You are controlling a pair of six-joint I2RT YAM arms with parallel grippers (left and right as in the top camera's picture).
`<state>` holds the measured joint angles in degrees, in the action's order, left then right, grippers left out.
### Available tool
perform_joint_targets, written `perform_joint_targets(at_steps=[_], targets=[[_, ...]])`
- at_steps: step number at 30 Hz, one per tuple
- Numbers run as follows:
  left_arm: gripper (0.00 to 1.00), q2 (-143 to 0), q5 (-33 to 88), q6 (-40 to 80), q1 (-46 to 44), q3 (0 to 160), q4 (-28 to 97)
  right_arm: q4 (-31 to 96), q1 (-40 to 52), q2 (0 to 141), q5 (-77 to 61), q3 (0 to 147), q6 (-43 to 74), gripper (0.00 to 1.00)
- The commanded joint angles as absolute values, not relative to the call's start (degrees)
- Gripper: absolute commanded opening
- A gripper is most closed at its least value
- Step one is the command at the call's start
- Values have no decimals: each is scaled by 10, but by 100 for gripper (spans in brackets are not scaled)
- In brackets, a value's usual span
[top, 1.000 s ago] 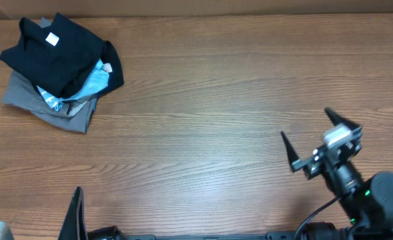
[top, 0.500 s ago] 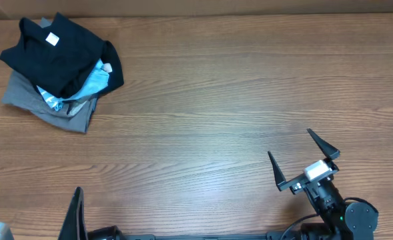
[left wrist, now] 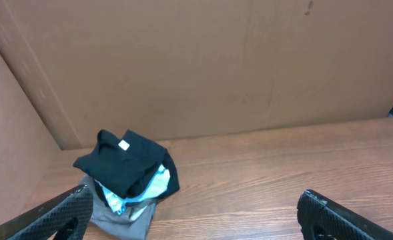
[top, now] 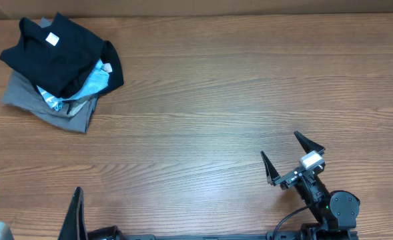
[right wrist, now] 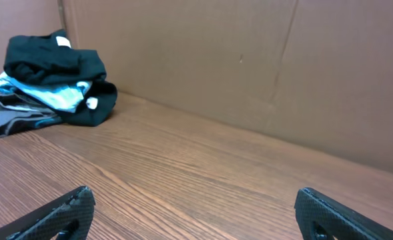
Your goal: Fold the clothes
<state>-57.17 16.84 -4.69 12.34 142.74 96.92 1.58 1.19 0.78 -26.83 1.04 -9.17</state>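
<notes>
The clothes lie in a stacked pile at the table's far left corner. A black T-shirt point(top: 63, 53) with a small white neck label is on top, over a light blue tee point(top: 89, 85) and a grey garment point(top: 46, 107). The pile also shows in the left wrist view point(left wrist: 126, 167) and the right wrist view point(right wrist: 49, 73). My left gripper point(top: 33, 207) is open and empty at the near left edge. My right gripper point(top: 291, 159) is open and empty at the near right edge. Both are far from the pile.
The wooden table point(top: 223, 93) stretches between the pile and the grippers. A brown cardboard wall point(left wrist: 196, 60) stands along the back edge and to the left of the pile.
My right gripper has moved lower, staying open. The left gripper and the pile have not moved.
</notes>
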Motion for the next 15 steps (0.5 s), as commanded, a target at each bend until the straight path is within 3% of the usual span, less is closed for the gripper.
perform_joint_targets(at_steps=[1,15], targets=[[100,-573,161,-51,120,1426,968,24,10,2,-273,4,-72,100],[100,-573,161,-51,120,1426,968,29,10,2,-272,4,-72,100]])
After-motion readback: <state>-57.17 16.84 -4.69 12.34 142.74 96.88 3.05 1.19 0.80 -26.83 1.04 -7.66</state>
